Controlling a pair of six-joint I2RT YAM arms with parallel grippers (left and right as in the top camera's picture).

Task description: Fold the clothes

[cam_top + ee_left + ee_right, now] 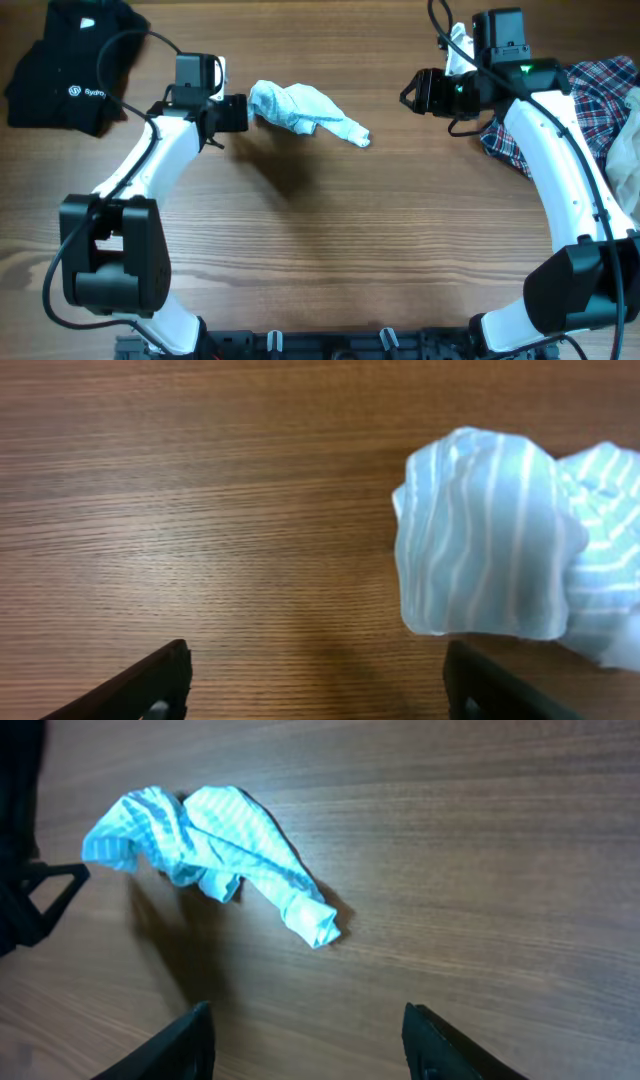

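The small pale-blue striped garment [305, 112] lies crumpled on the wooden table [330, 250], one end twisted toward the right. My left gripper [242, 112] sits just off its left end, open and holding nothing. In the left wrist view the garment [490, 540] bulges ahead of the right finger, and bare wood shows between the fingers of the gripper [315, 680]. My right gripper [408, 95] hovers open to the right of the garment, apart from it. From the right wrist, the garment [220, 850] lies well ahead of the open gripper [308, 1035].
Black logo garments [70, 70] are piled at the back left corner. A red-blue-white plaid shirt [600, 90] and a beige piece [628, 150] lie at the right edge, behind the right arm. A white camera mount shows beside the right wrist.
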